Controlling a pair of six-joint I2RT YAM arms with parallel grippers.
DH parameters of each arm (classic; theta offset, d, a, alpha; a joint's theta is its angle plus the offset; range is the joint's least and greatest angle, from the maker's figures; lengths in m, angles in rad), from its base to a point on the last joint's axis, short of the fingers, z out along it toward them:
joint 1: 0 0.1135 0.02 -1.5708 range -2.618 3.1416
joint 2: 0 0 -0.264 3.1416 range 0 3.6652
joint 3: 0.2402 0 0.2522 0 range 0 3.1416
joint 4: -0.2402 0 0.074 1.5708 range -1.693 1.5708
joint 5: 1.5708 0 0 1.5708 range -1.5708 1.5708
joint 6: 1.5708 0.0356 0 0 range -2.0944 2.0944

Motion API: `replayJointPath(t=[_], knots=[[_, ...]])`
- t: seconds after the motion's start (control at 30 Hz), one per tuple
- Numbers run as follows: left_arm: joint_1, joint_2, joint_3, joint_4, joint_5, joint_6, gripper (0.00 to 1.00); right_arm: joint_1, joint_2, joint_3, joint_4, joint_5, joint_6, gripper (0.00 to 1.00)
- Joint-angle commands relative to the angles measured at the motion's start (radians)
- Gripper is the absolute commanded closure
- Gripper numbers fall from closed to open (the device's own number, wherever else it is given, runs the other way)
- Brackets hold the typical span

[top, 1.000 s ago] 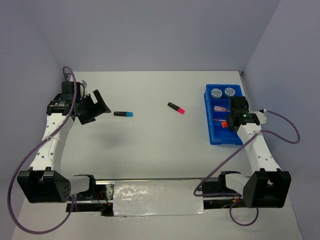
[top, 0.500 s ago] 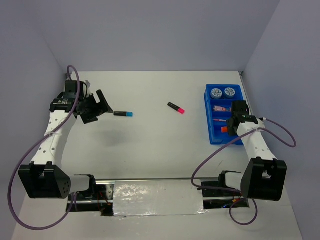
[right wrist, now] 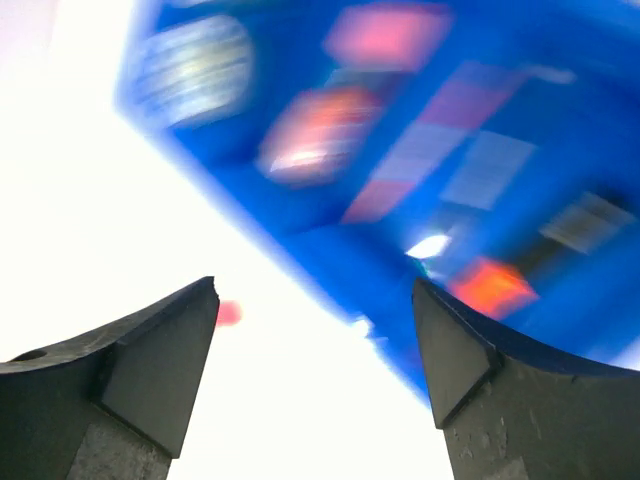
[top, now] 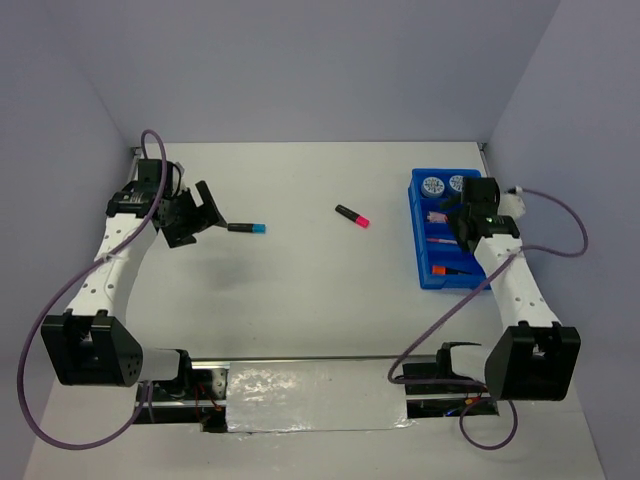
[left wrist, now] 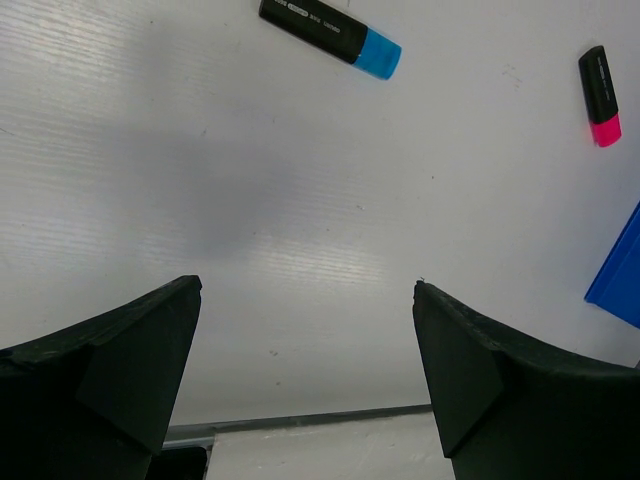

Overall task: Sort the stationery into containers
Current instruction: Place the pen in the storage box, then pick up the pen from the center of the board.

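White table [top: 300, 300] lies under everything. At the far left, the left gripper [top: 207, 214] hangs well above the surface with its fingers [left wrist: 120, 350] spread wide and nothing between them. Just to its right lies a black marker with a blue cap [top: 246, 228], flat on the table, cap end pointing right, well below the finger tips and apart from them. Further right, near the middle and slightly farther back, a black marker with a pink cap [top: 352, 215] lies flat at a slant, well apart from the first. At the right side sits the blue tray [top: 418, 255], its long side running near to far. Its far compartments hold two round patterned discs [top: 433, 184]; a pink case [top: 436, 215] and thin pens [top: 440, 241] lie in the middle ones, and an orange-capped marker [top: 445, 269] lies in the nearest. The right gripper [right wrist: 315, 290] hovers over the tray's right half, fingers parted and gripping nothing. Its wrist view is badly blurred, so the smeared orange and pink patches below are probably those same tray contents.
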Motion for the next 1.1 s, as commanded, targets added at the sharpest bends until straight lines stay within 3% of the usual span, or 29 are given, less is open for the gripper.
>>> replayJointPath(t=[0.0,0.1,0.13,0.17,0.23,0.33,0.47,0.77,1.07], knots=[[-0.002,0.005,0.044,-0.005,-0.037,-0.018,0.01,0.131,-0.008,0.118,0.334,-0.148,-0.465,0.14],[-0.002,0.005,0.046,-0.002,-0.009,-0.018,0.01,0.214,0.183,0.292,0.337,-0.543,-0.801,0.13],[-0.002,0.002,0.047,-0.002,0.004,-0.016,0.01,0.237,0.342,0.37,0.271,-0.631,-0.964,0.12],[-0.002,0.0,0.052,-0.005,0.009,-0.013,0.01,0.298,0.442,0.576,0.043,-0.629,-1.038,0.05],[-0.002,-0.006,0.057,-0.009,0.011,-0.002,0.01,0.354,0.678,0.747,-0.124,-0.542,-1.199,0.05],[-0.002,-0.02,0.06,-0.017,-0.001,0.002,0.01,0.382,0.788,0.835,-0.104,-0.497,-1.191,0.02],[-0.002,-0.018,0.058,-0.029,0.011,0.018,0.01,0.463,0.921,1.018,-0.166,-0.415,-1.304,0.01],[-0.002,-0.033,-0.012,-0.031,0.002,0.027,0.01,0.478,1.059,0.984,-0.17,-0.441,-1.297,0.06],[-0.002,-0.009,-0.003,-0.017,0.04,0.044,0.01,0.477,1.124,0.961,-0.174,-0.444,-1.283,0.18]])
